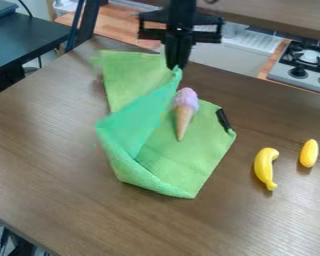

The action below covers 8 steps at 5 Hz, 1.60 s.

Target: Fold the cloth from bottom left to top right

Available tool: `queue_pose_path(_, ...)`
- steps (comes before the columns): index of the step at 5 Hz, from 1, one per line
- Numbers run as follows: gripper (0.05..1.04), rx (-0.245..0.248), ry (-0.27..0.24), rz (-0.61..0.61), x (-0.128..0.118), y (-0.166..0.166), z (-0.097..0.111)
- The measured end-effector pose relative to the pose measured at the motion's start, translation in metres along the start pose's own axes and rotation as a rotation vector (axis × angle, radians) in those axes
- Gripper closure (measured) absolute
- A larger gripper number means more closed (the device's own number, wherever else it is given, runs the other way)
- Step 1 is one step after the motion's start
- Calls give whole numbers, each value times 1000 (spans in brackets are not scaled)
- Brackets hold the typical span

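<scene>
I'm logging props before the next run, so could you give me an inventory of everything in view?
cloth: one, green, mid-table, partly folded
ice cream cone: one, tan with a pinkish-purple top, on the cloth
dark object: one, black, at the cloth's right edge, identity unclear
banana: one, yellow, right of the cloth
oval object: one, yellow, right of the banana
table: one, brown, under these things
stove: one, grey and black, upper right
side table: one, dark, upper left
gripper: one, black, top centre, at the cloth's raised corner
</scene>
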State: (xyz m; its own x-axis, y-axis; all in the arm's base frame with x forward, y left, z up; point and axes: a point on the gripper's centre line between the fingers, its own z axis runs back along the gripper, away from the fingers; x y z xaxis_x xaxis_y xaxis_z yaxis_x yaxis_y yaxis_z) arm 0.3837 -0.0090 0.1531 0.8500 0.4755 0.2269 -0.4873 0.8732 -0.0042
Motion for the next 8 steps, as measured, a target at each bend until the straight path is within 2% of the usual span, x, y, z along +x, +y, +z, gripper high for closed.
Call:
queue_pose_path(2,1013,22,-1,-25,4,-27,-6)
queue_pose_path(3,864,60,4,-50,2,-33,-21)
queue_pose_path(4,603,66,2,-58,3,-35,-27)
queue_pose_path(5,249,62,5,-74,2,-35,-28)
queue_pose_path(6,87,62,6,-97,2,-36,-28)
queue_pose_path(7,83,68,-40,-133,7,-35,-31)
queue_pose_path(8,83,84,-144,-288,9,-23,-19)
